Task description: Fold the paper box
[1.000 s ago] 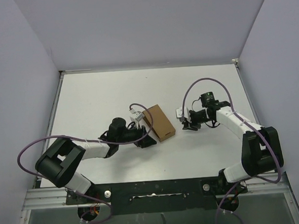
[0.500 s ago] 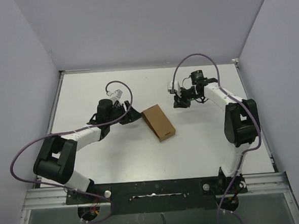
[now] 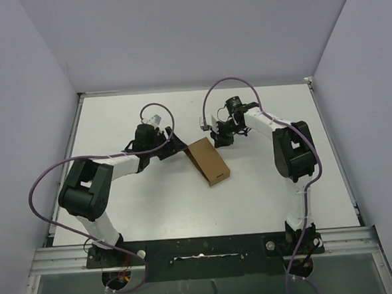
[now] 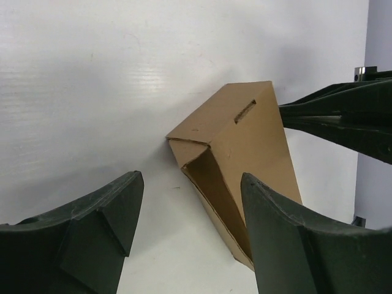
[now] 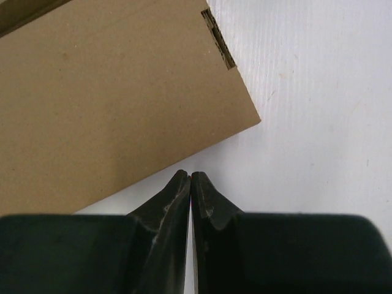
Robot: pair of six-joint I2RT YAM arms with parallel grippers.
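Observation:
The paper box (image 3: pixel 208 161) is a brown carton lying on the white table (image 3: pixel 120 205), slanted from far left to near right. In the left wrist view the paper box (image 4: pixel 245 138) shows an unclosed end with a dark inside and a small slot on its top face. My left gripper (image 3: pixel 177 148) is open at the box's far-left corner, and its fingers (image 4: pixel 104 214) hold nothing. My right gripper (image 3: pixel 217 138) is shut and empty. Its fingertips (image 5: pixel 190 177) stop just short of the edge of the paper box (image 5: pixel 110 104).
Grey-violet walls (image 3: pixel 22 131) enclose the table on three sides. Purple cables (image 3: pixel 51 176) loop over both arms. The black mounting rail (image 3: pixel 202 248) with the arm bases runs along the near edge. My right gripper's dark fingers (image 4: pixel 343 116) show behind the box in the left wrist view.
Both arms have swung up to the box's far end. The left jaws have opened wider and the right jaws have closed. The box has stayed in place.

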